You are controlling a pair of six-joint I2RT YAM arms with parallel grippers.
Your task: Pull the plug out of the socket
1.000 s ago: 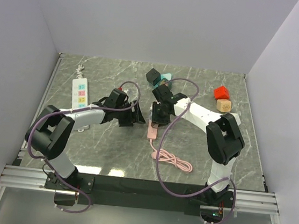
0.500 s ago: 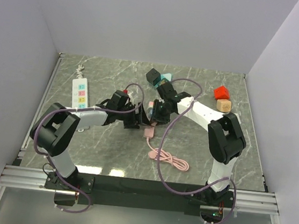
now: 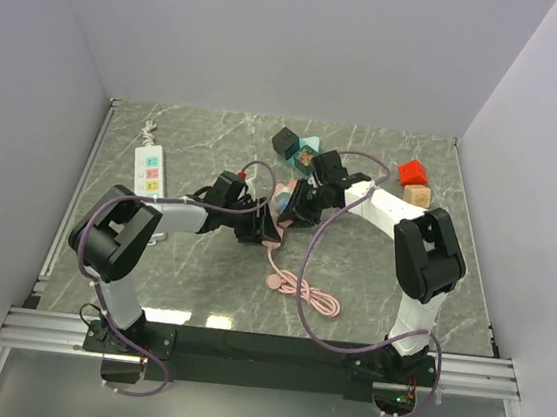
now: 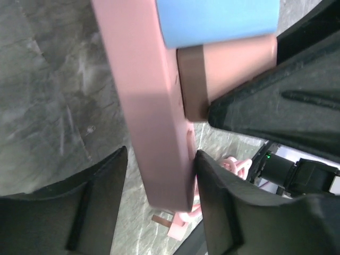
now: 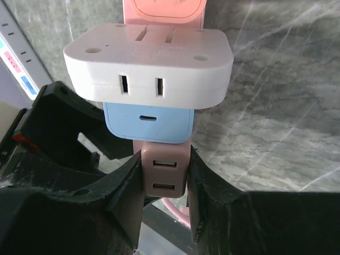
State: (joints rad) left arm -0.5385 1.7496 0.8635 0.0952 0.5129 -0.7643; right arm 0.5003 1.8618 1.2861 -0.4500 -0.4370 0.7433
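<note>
A pink power strip (image 3: 281, 205) is held off the table between both grippers. In the left wrist view its body (image 4: 154, 106) lies between my left gripper's (image 4: 162, 151) fingers, which are closing on it. A pink USB plug (image 5: 163, 178) with two ports sits in the strip, and my right gripper (image 5: 165, 154) is shut on it. The plug (image 4: 228, 64) still looks seated in the strip. A blue adapter (image 5: 149, 121) and a white adapter (image 5: 149, 64) sit in the strip beyond it. The grippers meet at the table's middle, left (image 3: 261, 229) and right (image 3: 294, 210).
The strip's pink cable (image 3: 301, 290) trails in a coil toward the front. A white power strip (image 3: 149, 171) lies at the left. A black cube (image 3: 286, 141) and a teal block (image 3: 311, 144) are behind the grippers. A red block (image 3: 413, 172) and a tan block (image 3: 417, 195) are at the right.
The left gripper has moved right and is closing on the pink strip. The strip has come up off the table toward the back, and its cable has been dragged along.
</note>
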